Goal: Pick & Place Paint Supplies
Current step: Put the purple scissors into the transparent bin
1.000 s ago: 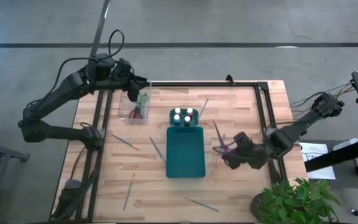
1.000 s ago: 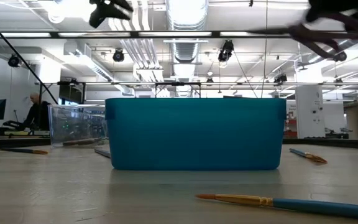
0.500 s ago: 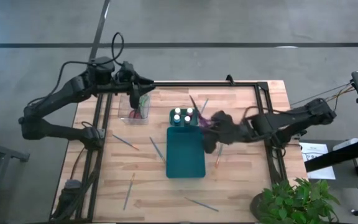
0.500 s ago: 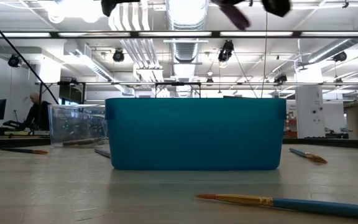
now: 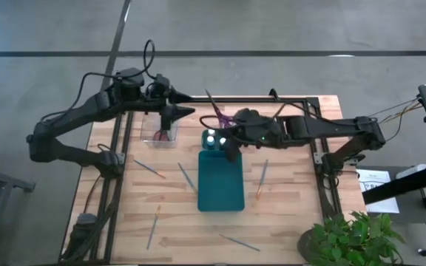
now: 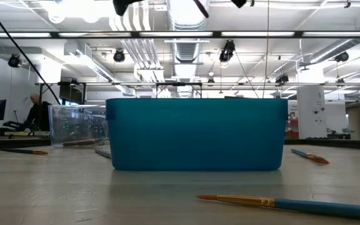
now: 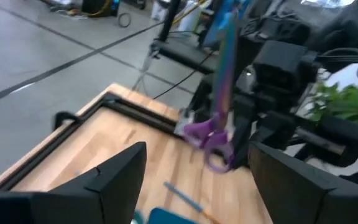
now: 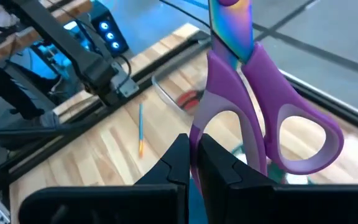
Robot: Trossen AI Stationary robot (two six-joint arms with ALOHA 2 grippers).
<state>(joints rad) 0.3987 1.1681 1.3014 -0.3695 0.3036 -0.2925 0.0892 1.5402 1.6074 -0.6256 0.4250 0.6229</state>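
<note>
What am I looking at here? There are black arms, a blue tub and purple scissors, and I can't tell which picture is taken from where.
These are two robot arms working at a wooden table. One picture looks straight down from above; one sits at table height, facing the teal tray; two come from cameras on the arms' wrists.

The right gripper holds the purple scissors in the air, blades up, above the far end of the tray beside the small paint bottles. The left gripper, open and empty, hovers over the clear plastic box, which has something red inside.

Thin brushes lie scattered on the wood; one lies close to the low camera.
</note>
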